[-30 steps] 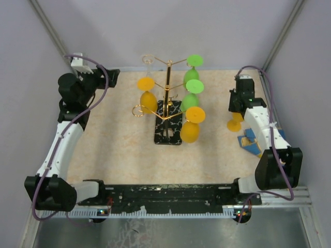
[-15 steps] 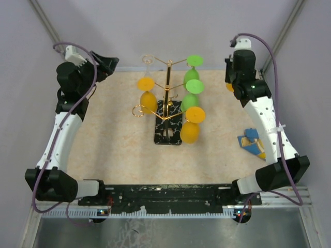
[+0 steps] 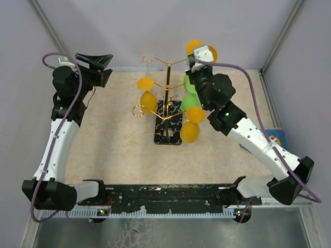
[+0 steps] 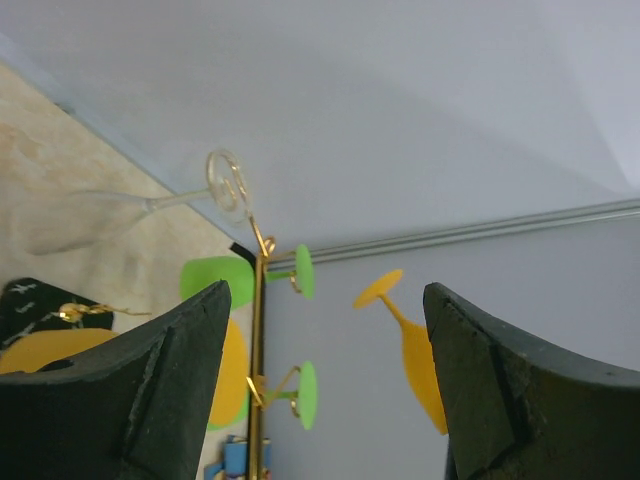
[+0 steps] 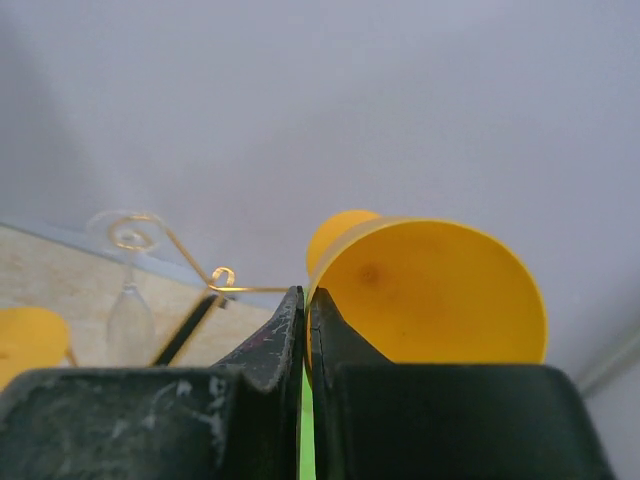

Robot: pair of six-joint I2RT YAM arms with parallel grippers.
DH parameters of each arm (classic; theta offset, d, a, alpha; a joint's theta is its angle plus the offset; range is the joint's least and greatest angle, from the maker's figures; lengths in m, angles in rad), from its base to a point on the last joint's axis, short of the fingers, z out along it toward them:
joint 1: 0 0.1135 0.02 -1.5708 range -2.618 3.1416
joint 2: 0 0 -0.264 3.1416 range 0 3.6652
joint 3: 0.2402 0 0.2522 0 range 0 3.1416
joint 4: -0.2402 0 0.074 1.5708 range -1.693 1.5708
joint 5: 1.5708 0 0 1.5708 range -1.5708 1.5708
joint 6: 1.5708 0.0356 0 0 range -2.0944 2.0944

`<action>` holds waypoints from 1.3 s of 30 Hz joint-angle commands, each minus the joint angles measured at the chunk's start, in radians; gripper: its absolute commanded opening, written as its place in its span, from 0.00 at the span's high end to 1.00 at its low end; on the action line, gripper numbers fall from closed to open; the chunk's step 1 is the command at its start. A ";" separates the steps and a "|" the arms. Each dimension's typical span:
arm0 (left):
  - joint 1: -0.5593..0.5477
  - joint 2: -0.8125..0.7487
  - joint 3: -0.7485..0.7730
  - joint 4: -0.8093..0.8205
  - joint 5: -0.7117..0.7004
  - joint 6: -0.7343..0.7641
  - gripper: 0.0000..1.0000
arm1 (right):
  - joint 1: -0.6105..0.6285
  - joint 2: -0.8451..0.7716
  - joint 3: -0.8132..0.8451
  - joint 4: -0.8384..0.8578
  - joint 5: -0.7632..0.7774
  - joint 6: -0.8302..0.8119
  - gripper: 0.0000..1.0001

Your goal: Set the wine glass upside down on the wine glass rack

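Note:
My right gripper (image 3: pixel 198 58) is shut on the rim of a yellow wine glass (image 3: pixel 195 47), held high beside the top right arm of the wine glass rack (image 3: pixel 168 98). In the right wrist view the glass's open bowl (image 5: pixel 440 290) faces the camera, its rim pinched between my closed fingers (image 5: pixel 305 292), with a curled gold rack arm (image 5: pixel 222 276) just to the left. My left gripper (image 3: pixel 95 59) stands open and empty, raised at the back left. From its wrist view I see the rack pole (image 4: pixel 258 340) and the held yellow glass (image 4: pixel 415 350) between its fingers (image 4: pixel 327 300).
The rack's black veined base (image 3: pixel 169 132) stands mid-table. Hanging upside down on it are a yellow glass (image 3: pixel 146 93), two green glasses (image 3: pixel 190 90), another yellow glass (image 3: pixel 192 124) and a clear glass (image 3: pixel 149 62). A blue object (image 3: pixel 274 137) lies at the table's right edge.
My right arm has swung from the right side of the table up and left to the rack's top, carrying the yellow glass. My left arm has risen a little, still open.

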 commanded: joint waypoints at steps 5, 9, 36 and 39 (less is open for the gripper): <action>0.004 -0.078 -0.028 0.118 0.047 -0.276 0.19 | 0.246 0.036 -0.136 0.620 -0.014 -0.333 1.00; 0.005 -0.098 -0.085 0.225 0.051 -0.347 0.36 | 0.301 0.066 -0.175 0.733 -0.073 -0.343 1.00; -0.007 -0.072 -0.142 0.320 0.182 -0.406 0.47 | 0.439 0.273 -0.136 0.901 -0.186 -0.330 1.00; -0.012 -0.073 -0.140 0.313 0.196 -0.395 0.47 | 0.439 0.303 -0.104 0.903 -0.203 -0.334 1.00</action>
